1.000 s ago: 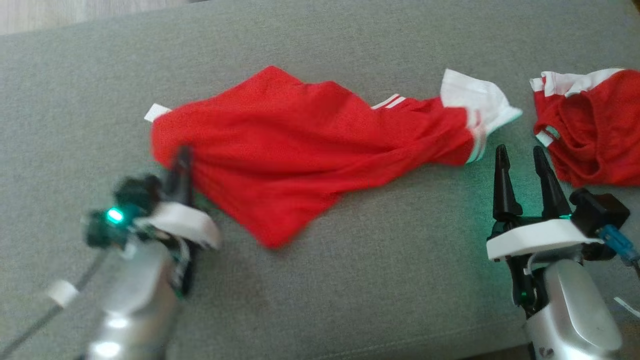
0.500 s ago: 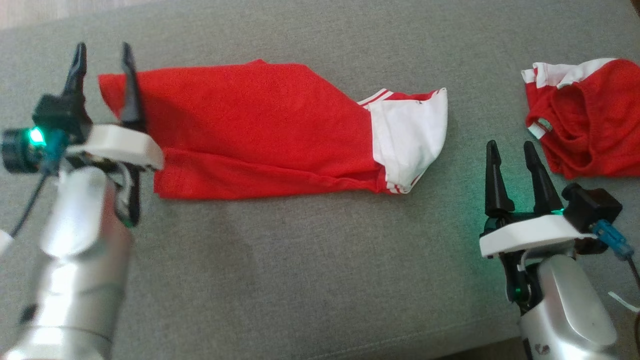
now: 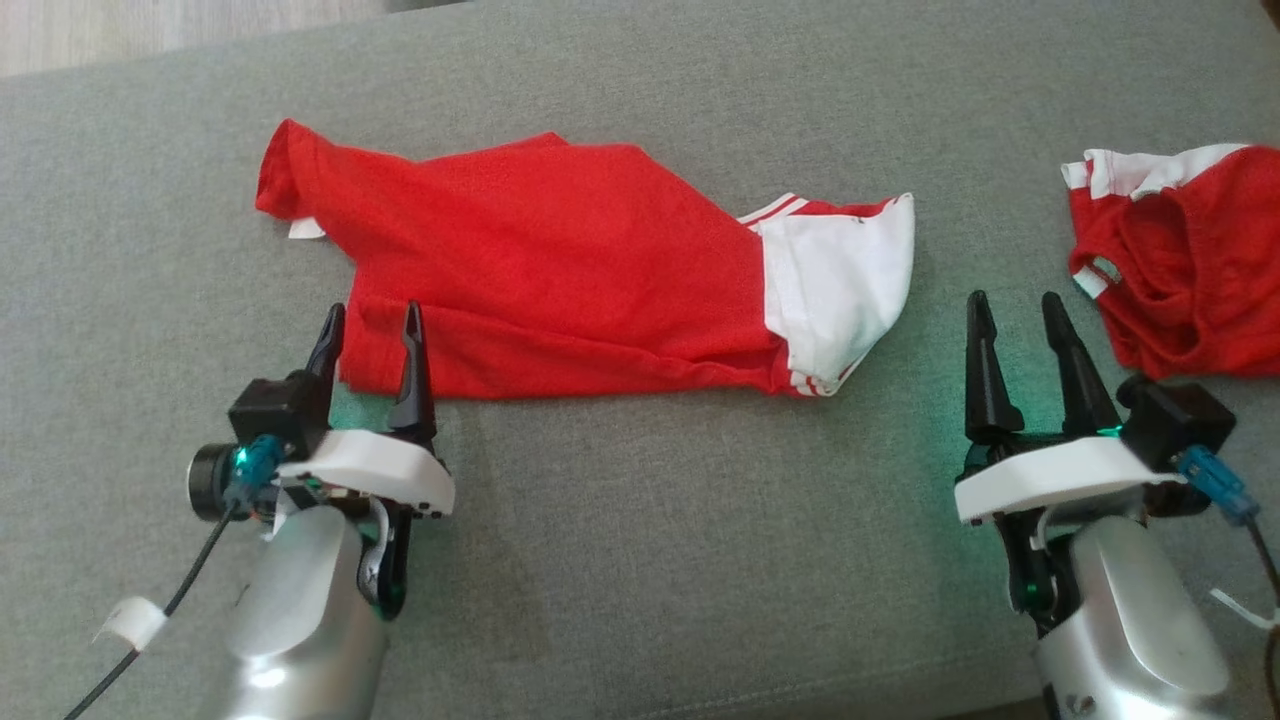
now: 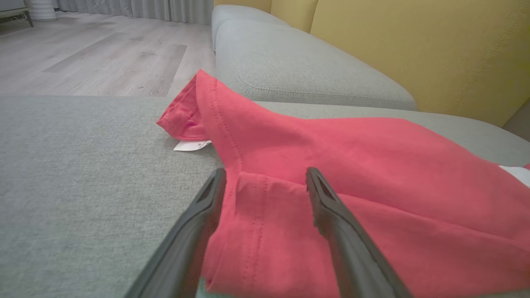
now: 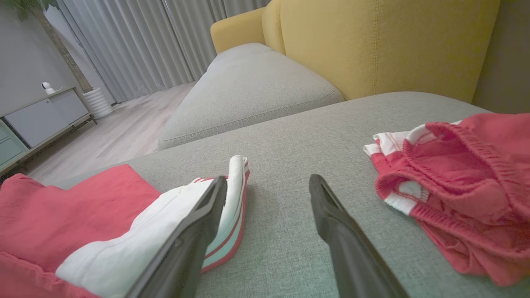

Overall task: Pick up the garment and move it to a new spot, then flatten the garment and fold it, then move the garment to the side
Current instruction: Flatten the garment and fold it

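The garment [image 3: 560,270] is a red shirt with a white sleeve, spread lengthwise on the grey cushion [image 3: 640,560]. It also appears as the garment [image 4: 331,174] in the left wrist view and the garment [image 5: 103,223] in the right wrist view. My left gripper [image 3: 372,320] stands open at its near left corner, fingertips over the hem, holding nothing; its own camera shows the left gripper [image 4: 265,174] with red cloth between the spread fingers. My right gripper [image 3: 1015,305] is open on bare cushion, right of the white sleeve; the right gripper [image 5: 269,182] is empty.
Crumpled red shorts with white trim [image 3: 1190,260] lie at the right edge of the cushion, also seen as the shorts [image 5: 463,182]. A yellow sofa back [image 5: 372,45] and another grey cushion [image 5: 248,87] stand beyond. Wooden floor [image 4: 91,54] lies off the far left.
My left gripper let go of the garment's corner, opened, and drew back toward me to the near left hem. The garment now lies partly folded over, its far left corner turned up. The right arm stayed put.
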Robot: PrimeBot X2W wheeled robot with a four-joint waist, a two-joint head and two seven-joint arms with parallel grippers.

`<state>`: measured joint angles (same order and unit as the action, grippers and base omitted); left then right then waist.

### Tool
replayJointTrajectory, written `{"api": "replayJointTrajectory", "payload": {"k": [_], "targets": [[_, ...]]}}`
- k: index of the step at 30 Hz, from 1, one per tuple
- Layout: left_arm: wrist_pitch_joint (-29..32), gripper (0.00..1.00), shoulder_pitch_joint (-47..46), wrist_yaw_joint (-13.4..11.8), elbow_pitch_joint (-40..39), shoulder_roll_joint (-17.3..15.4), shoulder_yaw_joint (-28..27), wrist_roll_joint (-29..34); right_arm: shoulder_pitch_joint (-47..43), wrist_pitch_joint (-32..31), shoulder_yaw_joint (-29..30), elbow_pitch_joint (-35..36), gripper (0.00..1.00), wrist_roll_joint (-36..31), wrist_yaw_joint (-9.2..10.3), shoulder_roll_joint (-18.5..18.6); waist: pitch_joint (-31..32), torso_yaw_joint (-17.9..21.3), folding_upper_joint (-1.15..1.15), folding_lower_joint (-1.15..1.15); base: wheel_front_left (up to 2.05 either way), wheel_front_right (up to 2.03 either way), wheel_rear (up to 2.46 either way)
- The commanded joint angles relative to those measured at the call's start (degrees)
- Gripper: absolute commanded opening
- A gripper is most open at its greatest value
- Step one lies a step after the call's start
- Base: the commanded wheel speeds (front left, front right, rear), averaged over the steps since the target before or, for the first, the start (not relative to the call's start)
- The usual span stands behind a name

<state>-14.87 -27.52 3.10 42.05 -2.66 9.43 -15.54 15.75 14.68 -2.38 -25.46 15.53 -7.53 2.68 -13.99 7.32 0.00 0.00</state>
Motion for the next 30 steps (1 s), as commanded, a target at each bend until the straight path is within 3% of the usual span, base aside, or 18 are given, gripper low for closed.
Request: {"api": "replayJointTrajectory", "payload": {"k": [1, 15, 18, 23, 24, 25, 30], "targets": [[-0.13, 1.0, -1.16, 0.37, -1.43, -0.52, -2.05, 0.27, 0.39, 0.32, -1.64, 1.46, 1.0, -0.46, 0.04, 0.2, 0.12, 0.11, 0.0, 0.0, 0.0, 0.0, 0.0], [-0.13, 1.0, -5.04, 2.23, 4.68, -0.24, -4.39, -1.99, 0.05, 0.32, -2.16, 0.49, 1.0, 0.19, 0.04, 0.2, -0.44, 1.45, 0.0, 0.0, 0.0, 0.0, 0.0], [-0.13, 0.91, -5.44, 2.73, 5.32, -0.23, -4.27, -2.86, 0.08, 0.32, -2.18, 0.4, 1.0, 0.34, 0.04, 0.2, -0.73, 1.37, 0.0, 0.0, 0.0, 0.0, 0.0], [-0.13, 0.37, -5.98, 3.25, 6.12, -0.22, -3.46, -4.24, 0.38, 0.32, -2.61, 0.11, 1.0, 0.57, 0.04, 0.2, -0.92, 1.1, 0.0, 0.0, 0.0, 0.0, 0.0], [-0.13, 0.15, -6.1, 3.3, 6.08, -0.22, -3.39, -4.21, 0.45, 0.32, -2.62, 0.12, 1.0, 0.58, 0.04, 0.2, -0.96, 1.01, 0.0, 0.0, 0.0, 0.0, 0.0], [-0.13, 0.0, -6.18, 3.35, 5.75, -0.22, -3.34, -4.01, 0.5, 0.32, -2.59, 0.11, 1.0, 0.57, 0.04, 0.2, -1.0, 0.89, 0.0, 0.0, 0.0, 0.0, 0.0], [-0.13, 0.0, -5.25, 3.67, 0.59, -0.22, -3.28, -3.1, 0.08, 0.32, -1.45, 0.08, 1.0, 0.33, 0.04, 0.2, -0.28, -0.91, 0.0, 0.0, 0.0, 0.0, 0.0]]}}
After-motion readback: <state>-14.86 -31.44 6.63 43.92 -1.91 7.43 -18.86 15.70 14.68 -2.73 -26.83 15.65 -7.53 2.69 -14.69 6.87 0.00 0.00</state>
